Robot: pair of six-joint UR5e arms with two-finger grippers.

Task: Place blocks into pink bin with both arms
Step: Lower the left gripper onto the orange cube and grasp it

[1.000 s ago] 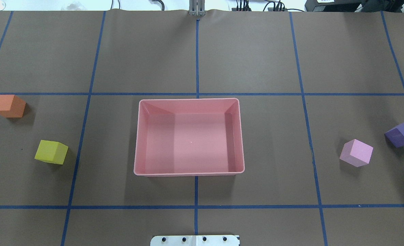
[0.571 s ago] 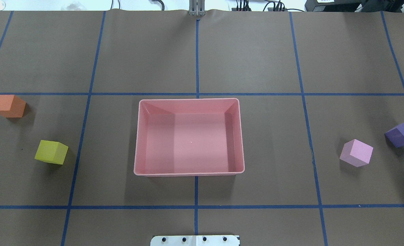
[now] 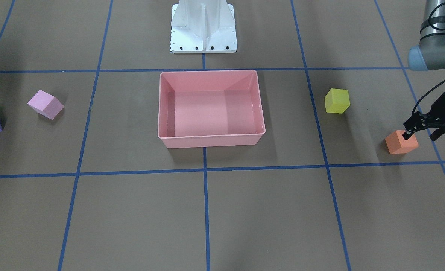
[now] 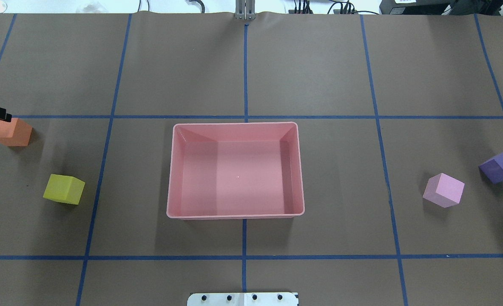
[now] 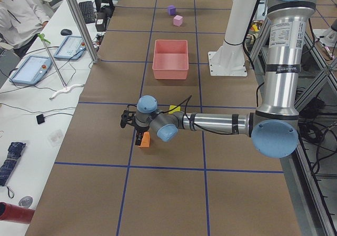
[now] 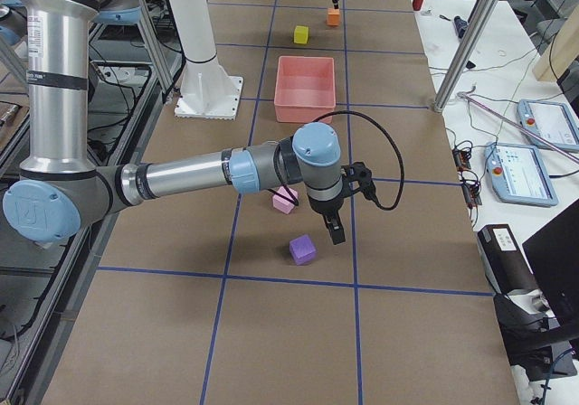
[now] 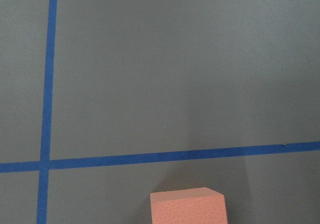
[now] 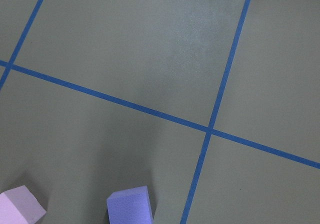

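Observation:
The pink bin [image 4: 234, 216] sits mid-table with nothing in it. The orange block [image 4: 11, 132] and the yellow block [image 4: 64, 189] lie to its left. To its right lie the light pink block [image 4: 444, 190] and the purple block [image 4: 501, 165]. My left gripper [image 3: 410, 132] hangs just over the orange block [image 3: 401, 143]; it is open. My right gripper [image 6: 336, 233] hovers close above the purple block [image 6: 302, 249], seen only from the side, open. The wrist views show no fingers.
The white base stand [image 3: 203, 26] is bolted on the near side of the bin. Blue tape lines grid the brown table cover. A white side table [image 5: 37, 78] with tablets runs along the far side, and a person sits at its end.
A black tip of the left arm has come into the overhead view at the left edge, by the orange block. All blocks and the bin stay where they were.

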